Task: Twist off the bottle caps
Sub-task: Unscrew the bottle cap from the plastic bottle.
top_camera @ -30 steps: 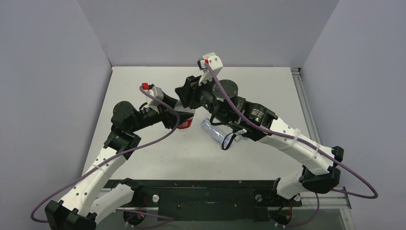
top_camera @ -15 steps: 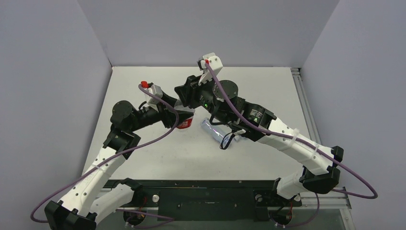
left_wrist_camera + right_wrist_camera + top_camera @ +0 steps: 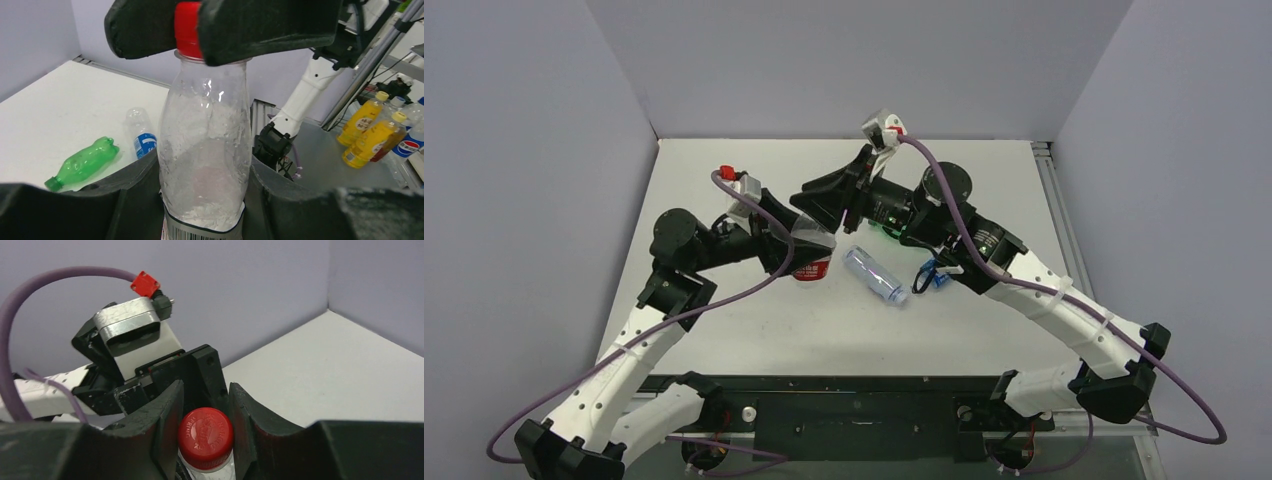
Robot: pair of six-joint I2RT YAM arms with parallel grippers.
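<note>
Right wrist rolling over since a second ago, its camera block swinging rightward, forearm shifting with it. Right gripper (image 3: 206, 436) now pinching narrow on the ridged red cap (image 3: 205, 425), black fingers pressing both sides. Left gripper (image 3: 205, 212) clamping the crinkled clear bottle (image 3: 205, 140) around its lower body, over the middle of the white table (image 3: 724, 180). Glossy green bottle (image 3: 82, 162) and blue-labelled bottle (image 3: 141, 136) lying on their sides beyond.

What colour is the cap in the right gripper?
Red cap, clearest in the right wrist view.
</note>
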